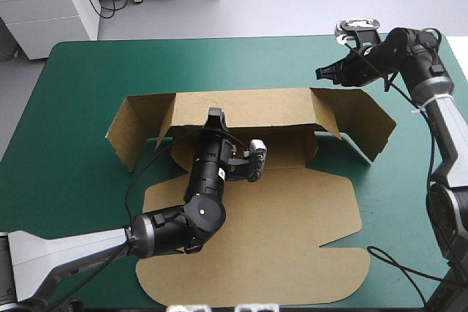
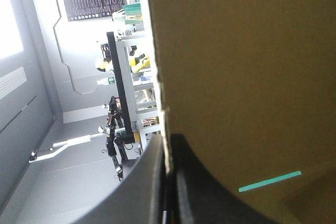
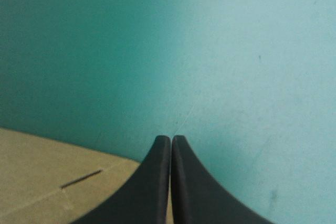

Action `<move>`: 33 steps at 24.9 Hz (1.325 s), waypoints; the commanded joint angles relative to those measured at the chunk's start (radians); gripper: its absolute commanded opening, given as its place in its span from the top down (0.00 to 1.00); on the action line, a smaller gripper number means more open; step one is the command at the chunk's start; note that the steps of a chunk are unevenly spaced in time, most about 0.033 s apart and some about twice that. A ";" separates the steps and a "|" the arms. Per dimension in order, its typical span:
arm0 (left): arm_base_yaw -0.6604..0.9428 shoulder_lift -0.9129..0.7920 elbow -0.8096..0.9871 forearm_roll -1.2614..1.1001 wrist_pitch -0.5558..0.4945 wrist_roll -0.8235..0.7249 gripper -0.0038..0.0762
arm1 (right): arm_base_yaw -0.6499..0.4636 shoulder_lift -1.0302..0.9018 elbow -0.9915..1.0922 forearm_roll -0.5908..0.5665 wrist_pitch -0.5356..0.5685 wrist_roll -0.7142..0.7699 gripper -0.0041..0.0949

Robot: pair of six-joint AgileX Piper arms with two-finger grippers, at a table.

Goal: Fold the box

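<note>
While the left end effector (image 1: 215,115) clamps the box (image 1: 278,224), the right end effector (image 3: 170,140), closed, overhangs teal-green cover (image 1: 69,188).

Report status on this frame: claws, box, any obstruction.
Left claw shut on box, far wall top edge. Right claw shut, empty, above teal-green cover by right flap. Far wall raised, near panels flat. No obstruction seen.

The high view looks forward and down over the bench (image 1: 66,107). The left wrist view, turned sideways, sits tight against the box (image 2: 236,66). The right wrist view hangs close over the bench beside it. All 3 share the box.
</note>
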 commanded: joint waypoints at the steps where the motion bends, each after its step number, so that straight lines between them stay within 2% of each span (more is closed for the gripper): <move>1: -0.001 -0.039 -0.022 0.141 0.042 -0.013 0.96 | 0.003 -0.055 -0.034 0.008 0.059 -0.019 0.96; 9: -0.001 -0.039 -0.022 0.141 0.042 -0.013 0.96 | 0.003 -0.116 -0.029 -0.013 0.234 -0.014 0.96; 18: -0.001 -0.039 -0.022 0.141 0.048 -0.013 0.96 | 0.003 -0.228 0.130 -0.016 0.234 -0.032 0.96; 33: -0.001 -0.039 -0.036 0.142 0.048 -0.006 0.96 | 0.003 -0.255 0.128 -0.012 0.234 -0.026 0.97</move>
